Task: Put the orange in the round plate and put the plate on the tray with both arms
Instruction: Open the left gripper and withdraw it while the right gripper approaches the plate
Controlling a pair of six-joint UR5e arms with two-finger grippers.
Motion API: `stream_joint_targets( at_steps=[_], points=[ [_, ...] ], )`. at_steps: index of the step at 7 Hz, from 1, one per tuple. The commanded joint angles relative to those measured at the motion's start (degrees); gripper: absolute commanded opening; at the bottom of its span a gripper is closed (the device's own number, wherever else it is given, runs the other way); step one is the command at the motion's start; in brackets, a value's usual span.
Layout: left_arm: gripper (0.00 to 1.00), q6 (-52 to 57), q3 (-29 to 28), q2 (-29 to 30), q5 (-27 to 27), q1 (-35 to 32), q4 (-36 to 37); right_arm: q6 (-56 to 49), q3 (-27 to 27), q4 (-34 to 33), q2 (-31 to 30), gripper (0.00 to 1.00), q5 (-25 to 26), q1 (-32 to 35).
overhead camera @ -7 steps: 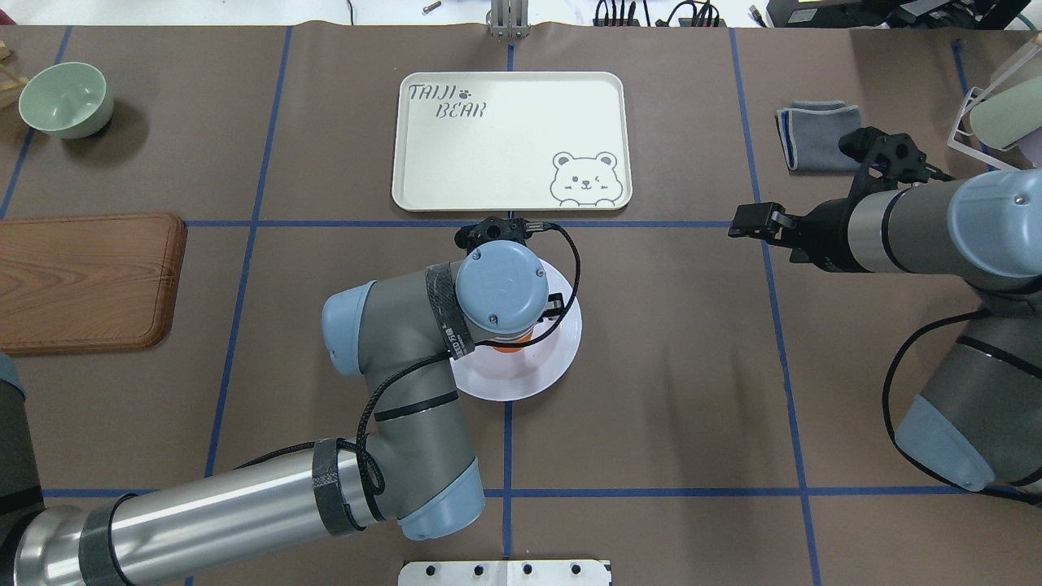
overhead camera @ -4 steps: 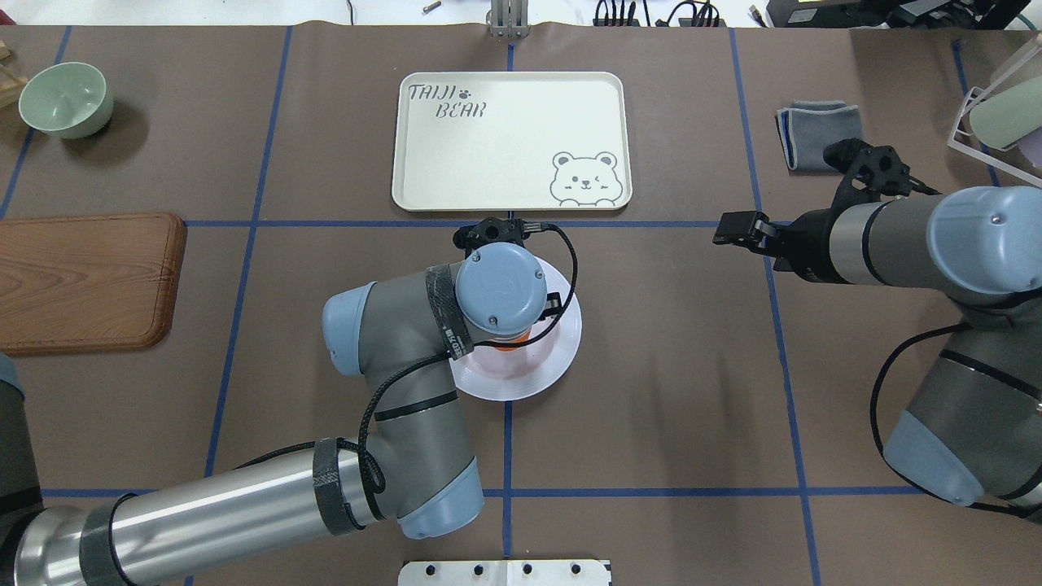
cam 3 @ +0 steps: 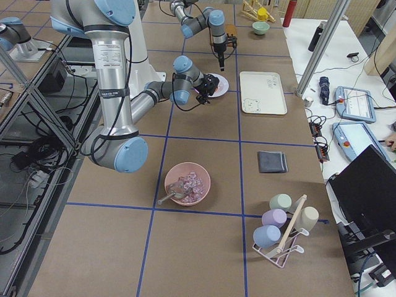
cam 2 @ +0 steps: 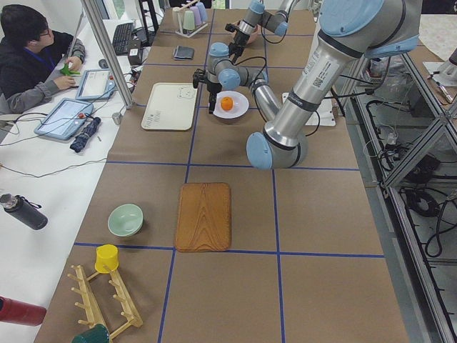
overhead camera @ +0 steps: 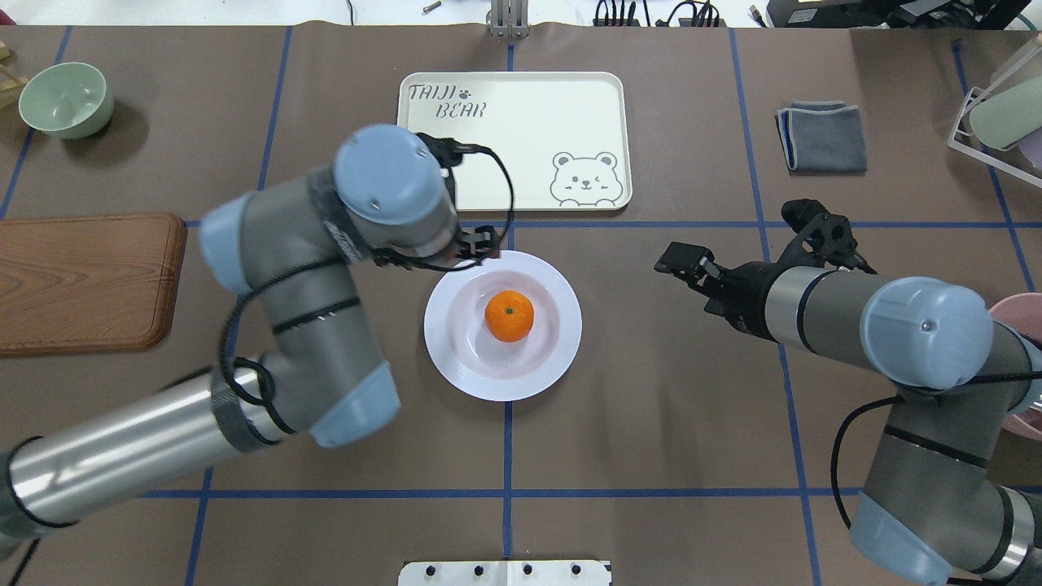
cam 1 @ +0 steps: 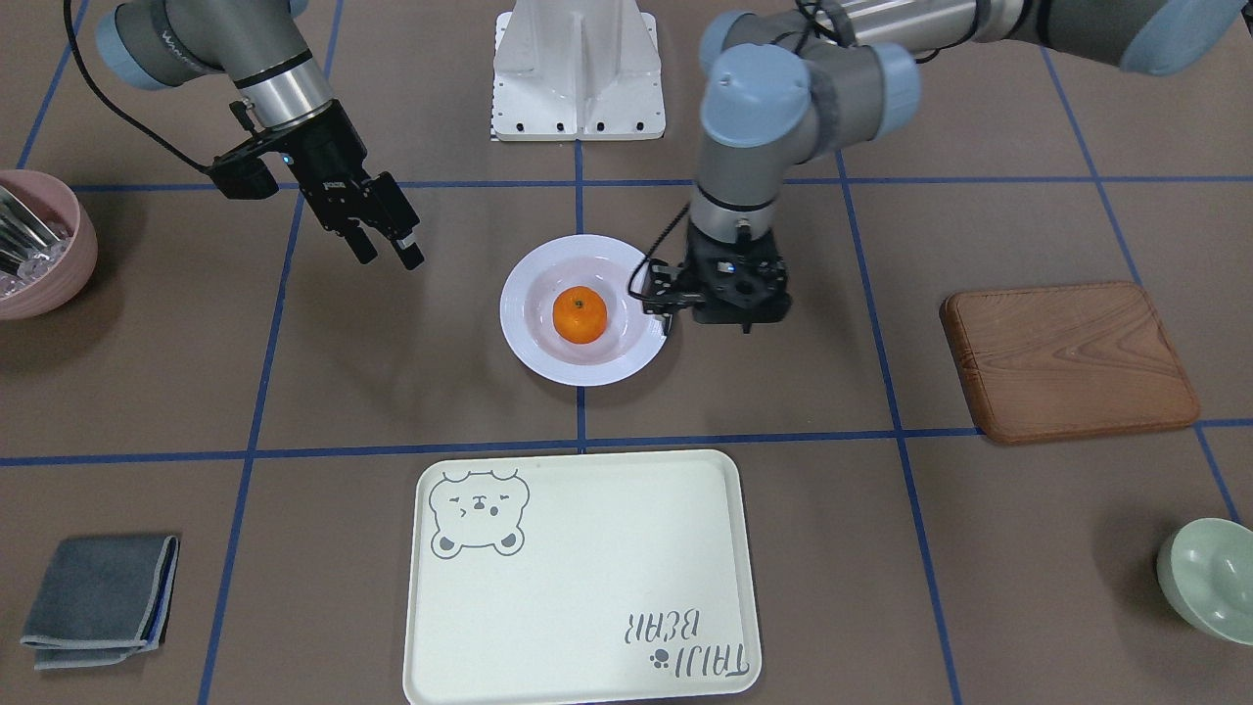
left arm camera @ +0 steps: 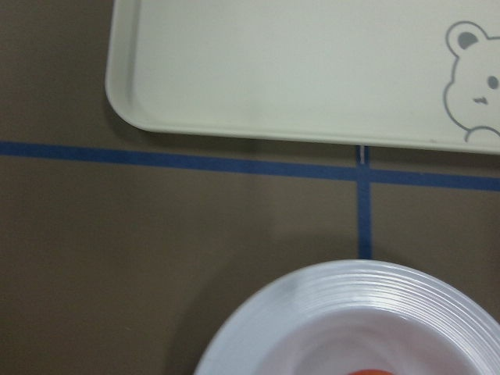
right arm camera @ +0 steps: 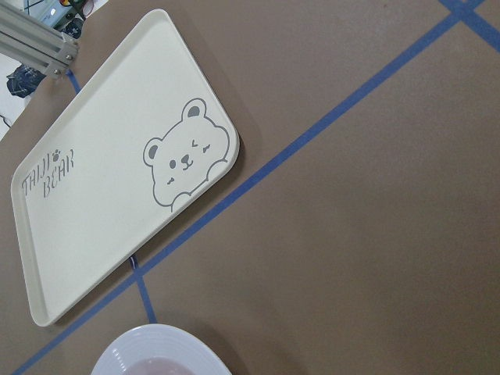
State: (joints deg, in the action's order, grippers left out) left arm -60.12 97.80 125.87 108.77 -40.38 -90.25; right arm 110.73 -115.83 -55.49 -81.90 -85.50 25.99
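The orange (overhead camera: 510, 316) (cam 1: 580, 313) lies free in the middle of the white round plate (overhead camera: 553, 358) (cam 1: 529, 343). The cream tray (overhead camera: 505, 146) (cam 1: 587, 568) lies just beyond the plate with nothing on it. My left gripper (cam 1: 739, 308) points straight down just outside the plate's rim, on the robot's left side; it is open and holds nothing. My right gripper (cam 1: 390, 257) (overhead camera: 677, 260) hovers open and empty a short way off the plate's other side. The left wrist view shows the plate's rim (left arm camera: 351, 297) and the tray (left arm camera: 273, 70).
A wooden board (overhead camera: 81, 281) and a green bowl (overhead camera: 65, 98) sit on the left. A folded grey cloth (overhead camera: 822, 134), a cup rack (overhead camera: 1001, 114) and a pink bowl (cam 1: 39, 245) sit on the right. A person (cam 2: 28, 57) sits beyond the table's far side.
My left arm has swung away from over the plate toward the left and forward, uncovering the orange. My right arm has moved in toward the plate.
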Motion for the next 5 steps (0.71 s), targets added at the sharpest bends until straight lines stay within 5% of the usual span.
stream_joint_targets(
  at_steps=[1,3,5],
  points=[
    [0.98,19.0,2.1,-8.2,5.4,-10.9,2.2,11.1,1.5,0.0,3.6,0.96,5.0,-4.4],
    [0.98,32.5,1.9,-14.7,12.3,-21.4,2.3,13.3,3.0,0.1,6.0,0.96,10.6,-8.0],
    [0.98,48.5,-0.7,-21.6,13.3,-32.8,0.6,14.5,3.0,0.0,6.4,0.97,11.7,-8.8]
  ],
)
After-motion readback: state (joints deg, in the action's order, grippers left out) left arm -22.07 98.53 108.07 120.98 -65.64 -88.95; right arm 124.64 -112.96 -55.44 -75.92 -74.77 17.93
